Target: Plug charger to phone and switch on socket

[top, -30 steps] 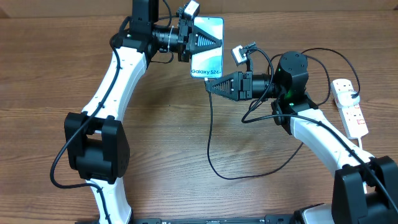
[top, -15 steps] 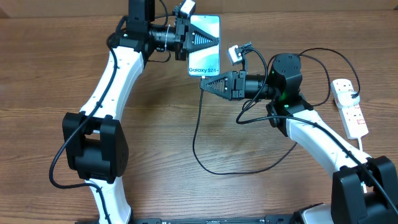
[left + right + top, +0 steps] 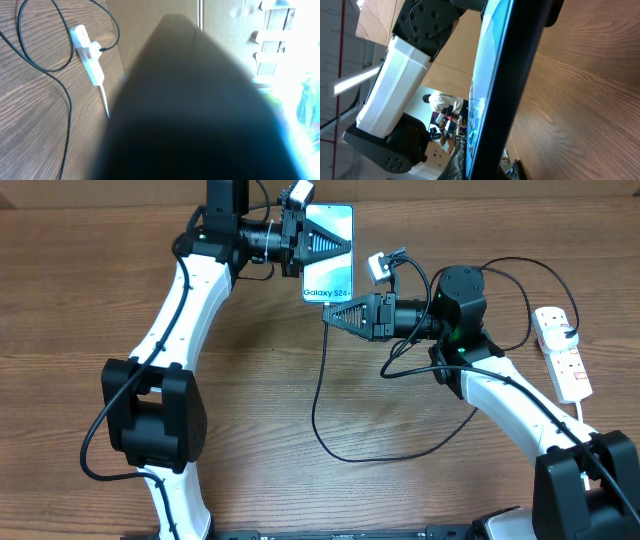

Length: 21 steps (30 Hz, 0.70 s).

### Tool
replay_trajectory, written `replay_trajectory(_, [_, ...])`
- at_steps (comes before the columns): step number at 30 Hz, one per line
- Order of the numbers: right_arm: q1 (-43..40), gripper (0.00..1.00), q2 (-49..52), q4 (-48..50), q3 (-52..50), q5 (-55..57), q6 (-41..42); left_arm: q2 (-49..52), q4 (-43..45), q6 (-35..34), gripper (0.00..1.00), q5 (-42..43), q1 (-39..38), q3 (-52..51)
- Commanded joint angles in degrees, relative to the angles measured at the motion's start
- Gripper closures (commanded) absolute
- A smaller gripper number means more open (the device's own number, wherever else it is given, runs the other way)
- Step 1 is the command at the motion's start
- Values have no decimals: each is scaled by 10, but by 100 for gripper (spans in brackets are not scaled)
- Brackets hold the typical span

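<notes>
The phone (image 3: 330, 272) is up off the counter (image 3: 260, 410) at the far side, screen facing up, "Galaxy S24+" readable along its near end. The left tool (image 3: 345, 246) is clamped across it from the left, fingers pinched on its upper half. Right at the phone's near edge sits the right tool (image 3: 328, 315), fingers drawn together to a point on the end of the charger (image 3: 318, 405). The plug tip is hidden there, so I cannot tell whether it is in the port. From that tip the thin black cable drops down, sweeps round in a wide loop on the counter and runs back under the right arm.

The right wrist view shows the phone's dark edge (image 3: 505, 90) very close, running diagonally. The left wrist view is mostly a dark blur.

Well off to the right lies the socket (image 3: 562, 355), white with red switches, black cable curling beside it (image 3: 65, 100).
</notes>
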Motion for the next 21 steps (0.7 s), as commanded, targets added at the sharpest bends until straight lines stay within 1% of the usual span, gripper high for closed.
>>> replay_trajectory(1, [-35, 96, -7, 6, 7, 51, -2, -3, -6, 12, 96, 75, -14, 3])
replay_trajectory(14, [-40, 96, -7, 7, 7, 72, -2, -3, -10, 11, 96, 75, -15, 3])
replay_trajectory(15, [-40, 88, -7, 7, 7, 72, -2, -3, -10, 12, 96, 75, -15, 3])
replay_trajectory(16, [-40, 62, -7, 7, 7, 72, -2, -3, -10, 12, 96, 75, -15, 3])
replay_trajectory(17, [-40, 40, -7, 7, 7, 72, -2, -3, -10, 12, 96, 75, -15, 3])
replay_trajectory(18, [-40, 30, -7, 7, 7, 70, -2, -3, -10, 12, 96, 75, -15, 3])
replay_trajectory(20, [-40, 20, -7, 7, 7, 59, -2, -3, -10, 18, 96, 75, -15, 3])
replay_trajectory(21, [-40, 12, -7, 7, 7, 47, -2, -3, -10, 24, 96, 75, -14, 3])
